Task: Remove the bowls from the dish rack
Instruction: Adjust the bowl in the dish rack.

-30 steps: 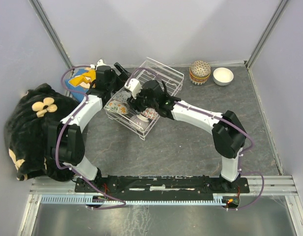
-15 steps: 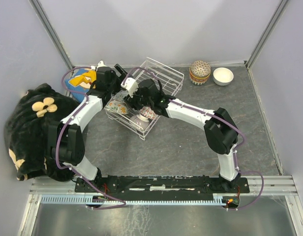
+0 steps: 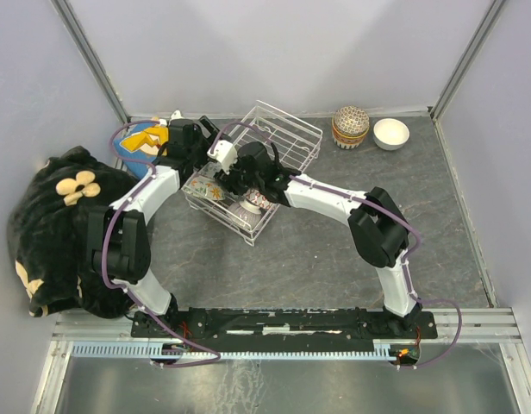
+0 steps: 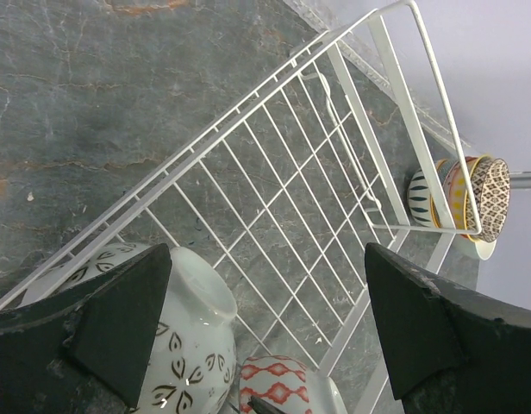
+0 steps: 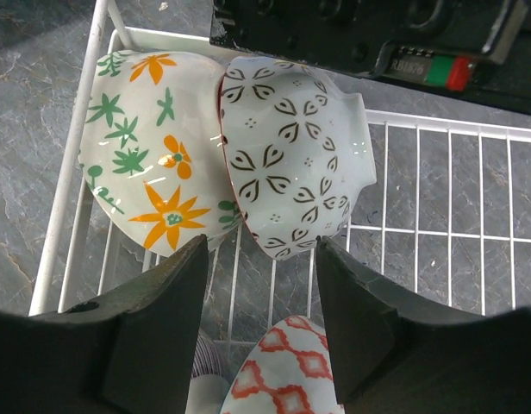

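Both tools are over the near-left end of the dish rack (image 3: 287,142), which sits askew on the worktop (image 3: 317,250).

The right tool (image 5: 261,250) has its jaws part open and grips nothing. Directly ahead of it a leaf-patterned bowl (image 5: 291,155) lies on its side in the rack, its lowest edge reaching just into the gap between the fingertips (image 5: 192,259); whether either finger touches it cannot be told. A flowered bowl (image 5: 153,164) leans against that bowl, ahead of the tool's one finger and touching the leaf-patterned one. Beneath the tool, between its fingers, an orange lattice bowl (image 5: 287,371) rests on the rack's wire floor. The dark body of the left arm crosses just beyond the two leaning bowls.

The left tool (image 4: 267,259) is wide apart and empty, pointing down into the rack. The leaf-patterned bowl lies just beside one of its fingers (image 4: 102,328), and the orange lattice bowl shows below the gap. Far ahead of this tool, outside the rack's far rim, a stack of bowls (image 4: 464,198) stands on the worktop, with a white bowl (image 3: 391,134) just beside it
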Motion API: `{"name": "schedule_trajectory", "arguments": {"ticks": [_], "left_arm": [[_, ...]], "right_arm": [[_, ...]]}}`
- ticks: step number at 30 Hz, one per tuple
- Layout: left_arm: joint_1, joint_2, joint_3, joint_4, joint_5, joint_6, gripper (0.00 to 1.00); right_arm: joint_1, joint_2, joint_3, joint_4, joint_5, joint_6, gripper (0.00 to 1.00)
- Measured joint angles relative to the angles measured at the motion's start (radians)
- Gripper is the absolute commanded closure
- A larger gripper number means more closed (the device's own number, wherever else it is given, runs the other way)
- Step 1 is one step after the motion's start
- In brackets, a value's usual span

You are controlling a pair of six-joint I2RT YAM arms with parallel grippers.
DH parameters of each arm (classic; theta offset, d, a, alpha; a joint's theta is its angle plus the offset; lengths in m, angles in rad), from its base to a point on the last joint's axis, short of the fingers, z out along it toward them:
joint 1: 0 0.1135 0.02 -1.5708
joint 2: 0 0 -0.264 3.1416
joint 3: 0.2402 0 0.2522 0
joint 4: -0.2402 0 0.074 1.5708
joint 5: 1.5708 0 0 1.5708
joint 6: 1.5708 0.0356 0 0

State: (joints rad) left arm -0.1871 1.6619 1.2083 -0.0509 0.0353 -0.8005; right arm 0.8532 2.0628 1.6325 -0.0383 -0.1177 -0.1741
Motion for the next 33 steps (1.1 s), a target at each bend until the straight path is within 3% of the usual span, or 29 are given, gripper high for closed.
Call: {"name": "schedule_trajectory", "arguments": {"ticks": [17, 33], "left_arm": [[0.024, 0.002, -0.006, 0.011, -0.016, -0.004, 0.01], [0.024, 0.005, 0.011, -0.04, -0.154, 0.034, 0.01]], "right_arm": [[0.007, 0.048, 0.028, 0.001, 0.059, -0.015, 0.42], [0.007, 0.048, 0.028, 0.01, 0.075, -0.015, 0.42]]}}
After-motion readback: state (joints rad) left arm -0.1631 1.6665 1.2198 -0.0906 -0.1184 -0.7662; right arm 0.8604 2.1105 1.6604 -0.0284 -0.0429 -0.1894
